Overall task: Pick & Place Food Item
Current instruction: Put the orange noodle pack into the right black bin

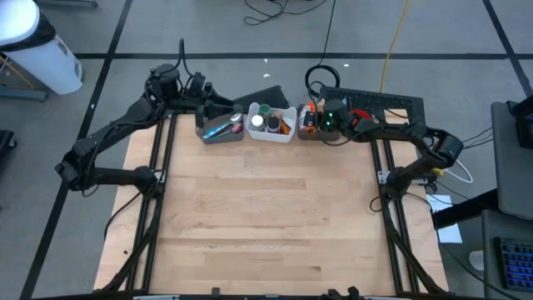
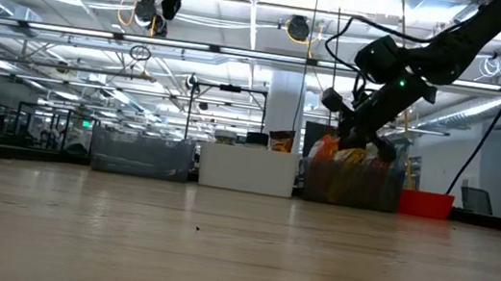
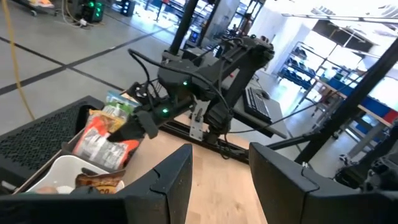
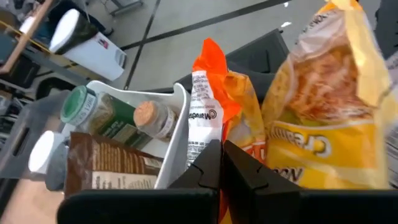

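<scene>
My right hand (image 4: 221, 163) is at the bin (image 1: 310, 133) on the tabletop's far edge, fingers pinched together, empty, at the orange snack packet (image 4: 208, 118), which sits in that bin. I judge the pick is not yet in hand; next I must grip the packet.

My left hand (image 3: 219, 180) waits half-spread, empty.

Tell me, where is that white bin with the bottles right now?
In the high view the white bin sits at the table's far edge, the middle of three bins, between a grey bin on its left and a snack-packet bin where the right gripper is.
</scene>
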You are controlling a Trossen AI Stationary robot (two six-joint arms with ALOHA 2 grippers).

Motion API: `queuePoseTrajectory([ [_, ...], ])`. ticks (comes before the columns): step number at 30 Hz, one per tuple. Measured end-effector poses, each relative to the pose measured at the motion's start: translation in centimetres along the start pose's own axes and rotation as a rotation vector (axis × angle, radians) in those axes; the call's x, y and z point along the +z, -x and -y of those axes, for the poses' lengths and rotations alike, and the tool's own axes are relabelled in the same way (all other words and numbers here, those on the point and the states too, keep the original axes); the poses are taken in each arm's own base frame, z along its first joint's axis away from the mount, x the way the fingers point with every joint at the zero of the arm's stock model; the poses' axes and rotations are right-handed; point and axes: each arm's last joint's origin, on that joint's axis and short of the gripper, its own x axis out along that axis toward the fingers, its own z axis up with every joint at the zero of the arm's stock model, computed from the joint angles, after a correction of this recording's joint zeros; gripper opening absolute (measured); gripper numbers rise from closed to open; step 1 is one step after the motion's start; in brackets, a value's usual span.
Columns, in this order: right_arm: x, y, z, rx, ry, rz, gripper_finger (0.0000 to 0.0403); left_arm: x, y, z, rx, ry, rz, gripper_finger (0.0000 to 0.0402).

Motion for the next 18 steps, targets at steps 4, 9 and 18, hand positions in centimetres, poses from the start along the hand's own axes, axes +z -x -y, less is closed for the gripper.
queuePoseTrajectory([
  [4, -0.09, -0.49, 0.0, 0.007, -0.024, 0.007, 0.0, -0.06, -0.19, 0.19, -0.01, 0.002, -0.004, 0.0163],
  [9, -0.03, -0.52, -0.08, 0.016, -0.001, 0.014, 0.0, -0.13, -0.37, 0.38, -0.019, 0.002, -0.008, 0.0164],
  [18, -0.08, -0.5, -0.16, 0.024, 0.039, 0.012, 0.001, -0.13, -0.38, 0.39, -0.02, 0.003, -0.009, 0.0163],
])
